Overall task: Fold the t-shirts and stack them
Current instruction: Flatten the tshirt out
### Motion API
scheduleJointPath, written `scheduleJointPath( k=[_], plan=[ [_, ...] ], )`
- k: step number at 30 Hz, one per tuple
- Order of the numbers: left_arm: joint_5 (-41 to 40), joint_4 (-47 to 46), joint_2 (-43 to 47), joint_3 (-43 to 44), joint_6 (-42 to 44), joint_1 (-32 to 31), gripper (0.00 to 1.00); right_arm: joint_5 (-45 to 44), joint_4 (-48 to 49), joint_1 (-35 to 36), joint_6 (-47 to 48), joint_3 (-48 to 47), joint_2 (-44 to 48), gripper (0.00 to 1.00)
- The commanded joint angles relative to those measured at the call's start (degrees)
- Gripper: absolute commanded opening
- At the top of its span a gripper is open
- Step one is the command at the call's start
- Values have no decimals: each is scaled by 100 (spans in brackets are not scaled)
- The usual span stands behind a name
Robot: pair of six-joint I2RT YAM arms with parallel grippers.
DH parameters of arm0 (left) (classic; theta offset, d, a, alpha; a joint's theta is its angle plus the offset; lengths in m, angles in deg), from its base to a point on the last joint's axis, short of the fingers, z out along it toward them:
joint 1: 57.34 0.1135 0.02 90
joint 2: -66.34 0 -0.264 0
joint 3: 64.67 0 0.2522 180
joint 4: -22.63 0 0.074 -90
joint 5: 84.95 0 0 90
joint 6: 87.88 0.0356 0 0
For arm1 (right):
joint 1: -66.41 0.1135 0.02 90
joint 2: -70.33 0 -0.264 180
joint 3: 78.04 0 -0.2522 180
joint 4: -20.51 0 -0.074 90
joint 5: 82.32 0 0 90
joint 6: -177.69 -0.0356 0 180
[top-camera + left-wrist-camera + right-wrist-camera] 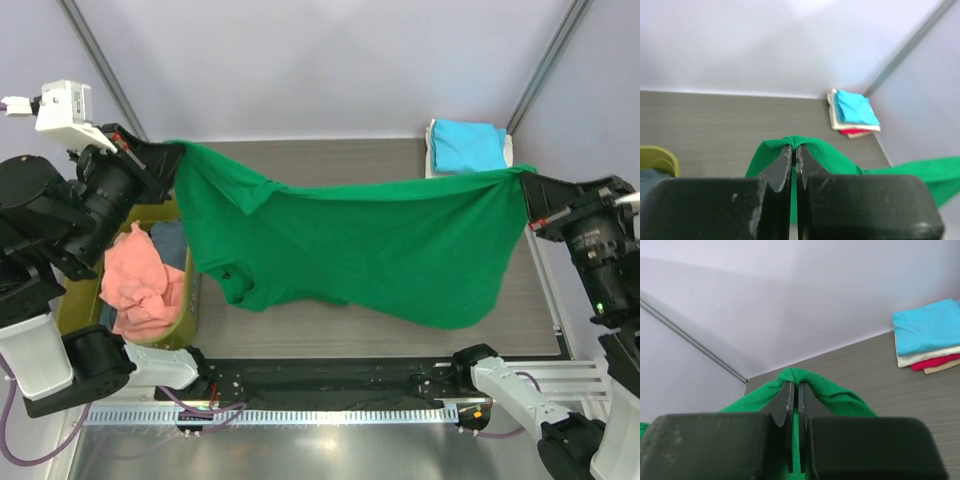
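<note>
Green t-shirt (370, 240) hangs stretched out above the counter (330, 328), left fingers (781, 169) and right fingers (785, 401) each pinching its upper edge

We see a grey, wood-grained bench (330, 322) with bare surface showing along its near side. In its far right corner lies a neat stack of folded shirts (466, 146): cyan on top, cream beneath, then red, with a beige layer lowest against the bench. At the left edge stands an olive-green tub (188, 305), holding a crumpled salmon-pink shirt (138, 280).
</note>
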Motion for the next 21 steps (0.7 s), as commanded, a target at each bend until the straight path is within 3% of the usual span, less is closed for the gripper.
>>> scheduleJointPath(
  k=[1, 3, 4, 8, 10, 11, 12, 13, 14, 15, 17, 18, 21],
  plan=[
    [-852, -559, -533, 135, 764, 14, 1, 92, -216, -23, 93, -28, -1052, 1],
    [-1134, -604, -1093, 284, 889, 145, 2, -93, -233, -23, 93, 33, -1476, 1],
    [-796, -491, -1297, 406, 828, 372, 3, -233, -233, -23, 75, 103, -1974, 1],
    [1673, -235, -2543, 408, 215, 2740, 5, -1050, -23, -102, 101, 280, -3292, 1],
    [2455, -182, -3795, 451, -32, 3377, 2, -1088, 196, -363, 66, 429, -3840, 1],
    [2747, -121, -4291, 826, -277, 3893, 1, -878, 267, -496, 66, 420, -4495, 15],
    [3367, 306, -5392, 1195, -436, 4107, 4, -371, 320, -698, 5, 272, -4789, 42],
    [3374, 484, -5725, 1616, -507, 4275, 10, -148, 251, -700, 39, 97, -5122, 67],
    [4113, 408, -5842, 1551, -552, 4450, 18, -68, 111, -700, 49, -105, -5343, 86],
    [4112, 233, -5860, 1132, -430, 4417, 39, -206, 49, -656, 101, -238, -5502, 91],
    [3623, -22, -5460, 569, -333, 4269, 54, -287, 249, -594, 145, -90, -5373, 98],
    [3646, -493, -5247, -235, -306, 4250, 64, -226, 476, -594, 145, 145, -5180, 99],
    [3471, -771, -4587, -839, -350, 4206, 69, 55, 793, -542, 163, 498, -4951, 100]
  ],
)
